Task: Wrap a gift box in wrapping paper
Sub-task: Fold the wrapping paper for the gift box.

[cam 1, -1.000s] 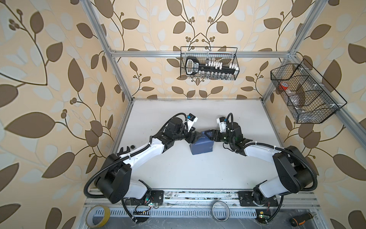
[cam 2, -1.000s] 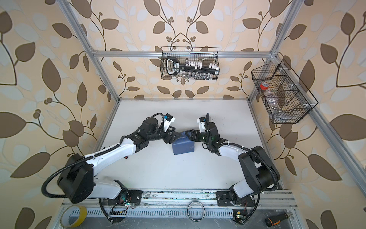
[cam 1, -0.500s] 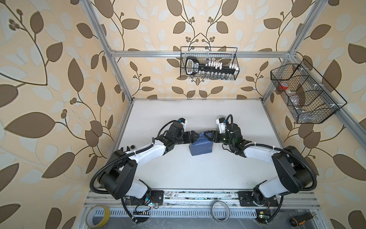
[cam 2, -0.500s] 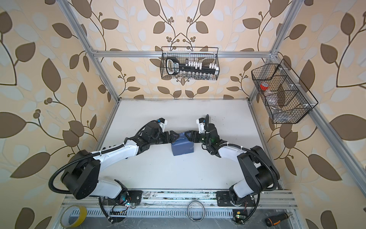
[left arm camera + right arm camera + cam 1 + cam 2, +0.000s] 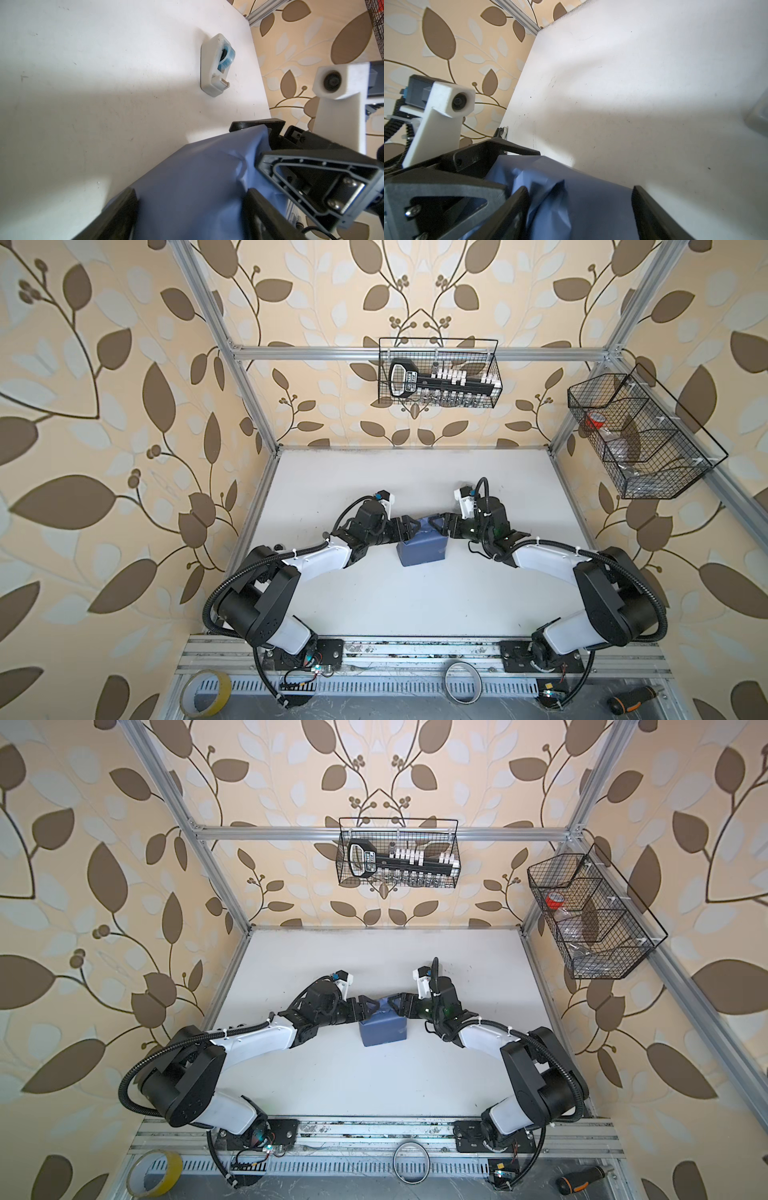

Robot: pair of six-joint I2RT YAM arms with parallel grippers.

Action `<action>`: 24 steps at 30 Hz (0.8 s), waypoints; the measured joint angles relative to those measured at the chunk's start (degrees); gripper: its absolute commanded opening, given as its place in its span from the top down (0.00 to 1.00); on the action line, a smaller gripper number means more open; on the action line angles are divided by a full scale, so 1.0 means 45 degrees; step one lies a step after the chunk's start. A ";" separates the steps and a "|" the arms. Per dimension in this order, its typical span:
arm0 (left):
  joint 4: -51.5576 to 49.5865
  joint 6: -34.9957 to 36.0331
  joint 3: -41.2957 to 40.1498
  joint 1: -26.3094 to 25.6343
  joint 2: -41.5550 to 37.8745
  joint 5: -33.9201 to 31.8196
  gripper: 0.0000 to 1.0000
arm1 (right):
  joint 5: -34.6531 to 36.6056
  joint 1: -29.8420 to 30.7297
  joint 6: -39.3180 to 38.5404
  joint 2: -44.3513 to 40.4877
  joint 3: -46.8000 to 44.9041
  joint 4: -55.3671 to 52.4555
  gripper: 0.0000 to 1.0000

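Observation:
The wrapping paper (image 5: 422, 553) (image 5: 384, 1031), dark blue side out, is folded round a low block in the middle of the table. The gift box itself is hidden under it. Crumpled paper stands up along the block's far top edge. My left gripper (image 5: 411, 527) (image 5: 190, 193) reaches in from the left, open, with its fingers either side of the papered block (image 5: 187, 176). My right gripper (image 5: 436, 522) (image 5: 579, 189) faces it from the right, also open, straddling the paper (image 5: 591, 199). The two grippers' tips nearly meet over the block.
A white tape dispenser (image 5: 207, 66) with blue tape stands on the table beyond the block. Wire baskets hang on the back wall (image 5: 438, 373) and the right wall (image 5: 640, 439). Tape rolls (image 5: 208, 695) and a screwdriver (image 5: 629, 701) lie by the front rail.
My left gripper has rolled over and come down onto the block's left end. The right gripper has stayed at the right end. The block has hardly moved.

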 measured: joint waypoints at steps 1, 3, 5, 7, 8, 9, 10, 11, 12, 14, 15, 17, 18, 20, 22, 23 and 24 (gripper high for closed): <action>0.0126 0.0005 -0.0063 0.0000 0.0000 0.0000 0.18 | -0.0053 0.0000 0.0000 -0.0073 0.0107 -0.0223 0.17; 0.0340 0.0005 -0.0194 0.0000 -0.0024 -0.0010 0.18 | -0.0136 0.0005 0.0005 -0.0223 0.0287 -0.0549 0.15; 0.0515 0.0005 -0.0291 -0.0005 -0.0034 -0.0015 0.18 | -0.0165 0.0039 -0.0005 -0.0340 0.0330 -0.0743 0.13; 0.0622 0.0010 -0.0340 -0.0005 -0.0034 -0.0015 0.18 | -0.0175 0.0126 -0.0039 -0.0359 0.0330 -0.0937 0.10; 0.0656 0.0010 -0.0355 -0.0005 -0.0034 -0.0010 0.18 | -0.0175 0.0189 -0.0068 -0.0359 0.0316 -0.1039 0.10; 0.0675 0.0010 -0.0364 -0.0005 -0.0034 -0.0015 0.18 | -0.0175 0.0267 -0.0083 -0.0359 0.0296 -0.1132 0.09; 0.0690 0.0019 -0.0364 -0.0005 -0.0034 -0.0010 0.17 | -0.0175 0.0350 -0.0117 -0.0359 0.0253 -0.1190 0.10; 0.0690 0.0019 -0.0364 -0.0005 -0.0034 -0.0010 0.17 | -0.0165 0.0403 -0.0151 -0.0359 0.0175 -0.1214 0.09; 0.0690 0.0024 -0.0364 -0.0005 -0.0034 -0.0010 0.17 | -0.0155 0.0452 -0.0180 -0.0359 0.0058 -0.1239 0.09; 0.0646 0.0044 -0.0379 -0.0005 -0.0053 0.0019 0.16 | -0.0155 0.0471 -0.0175 -0.0374 -0.0155 -0.1078 0.10; 0.0622 0.0044 -0.0379 -0.0005 -0.0078 0.0024 0.16 | -0.0136 0.0476 -0.0204 -0.0437 -0.0243 -0.0976 0.09; 0.0520 0.0039 -0.0379 -0.0005 -0.0155 0.0117 0.15 | -0.0083 0.0510 -0.0228 -0.0607 -0.0495 -0.0777 0.10; 0.0452 0.0015 -0.0379 -0.0005 -0.0204 0.0185 0.14 | -0.0073 0.0520 -0.0257 -0.0724 -0.0656 -0.0656 0.09; 0.0340 -0.0068 -0.0379 -0.0010 -0.0253 0.0287 0.14 | -0.0029 0.0544 -0.0272 -0.0903 -0.0947 -0.0403 0.09; 0.0282 -0.0267 -0.0379 -0.0015 -0.0253 0.0393 0.14 | -0.0019 0.0559 -0.0267 -0.0962 -0.1137 -0.0151 0.10; 0.0267 -0.0359 -0.0379 -0.0015 -0.0253 0.0466 0.14 | -0.0010 0.0568 -0.0272 -0.0962 -0.1195 -0.0019 0.10; 0.0248 -0.0471 -0.0374 -0.0010 -0.0248 0.0559 0.14 | 0.0005 0.0568 -0.0267 -0.0962 -0.1239 0.0087 0.10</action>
